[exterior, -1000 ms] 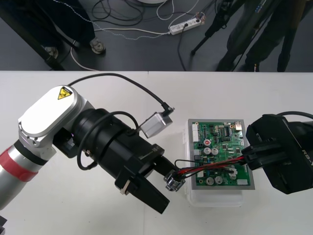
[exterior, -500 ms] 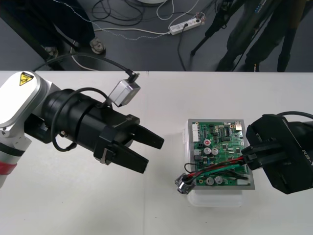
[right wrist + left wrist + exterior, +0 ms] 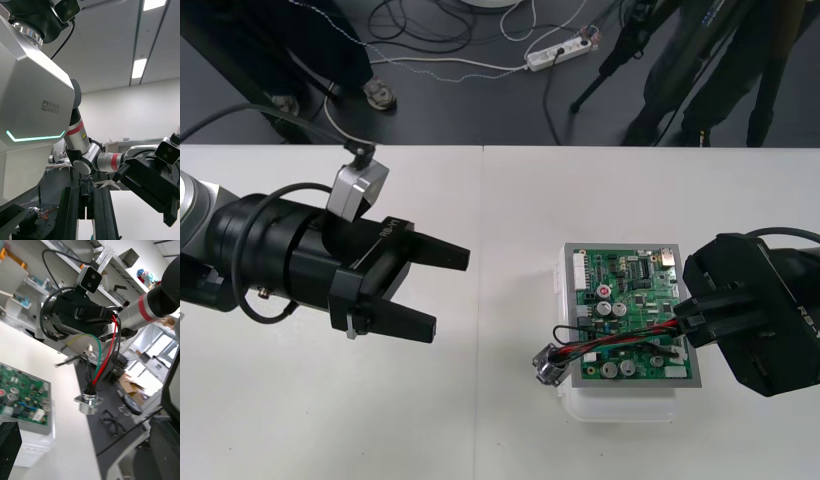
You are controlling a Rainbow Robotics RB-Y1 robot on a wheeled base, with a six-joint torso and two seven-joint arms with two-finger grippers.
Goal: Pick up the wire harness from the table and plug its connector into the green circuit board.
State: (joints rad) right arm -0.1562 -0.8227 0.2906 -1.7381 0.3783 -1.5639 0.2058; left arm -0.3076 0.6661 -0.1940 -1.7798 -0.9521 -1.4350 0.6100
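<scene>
The green circuit board [image 3: 630,300] sits on its white base [image 3: 620,405] right of the table's middle. My right gripper [image 3: 683,325] is at the board's right edge, shut on the plug end of the wire harness [image 3: 610,343]. Its red, black and green wires cross the board's near part. The round metal socket [image 3: 547,370] hangs just off the board's near-left corner. In the left wrist view the socket [image 3: 89,405] dangles from the right gripper [image 3: 112,318] beside the board [image 3: 20,405]. My left gripper [image 3: 448,293] is open over the table, well to the board's left.
The table's far edge runs just behind the left arm; beyond it lies dark floor with cables and a power strip [image 3: 560,50]. Bare tabletop separates the left gripper from the board.
My left gripper has drawn back to the left, away from the socket it was at a second ago. The socket now hangs free at the board's corner. The right gripper has not moved.
</scene>
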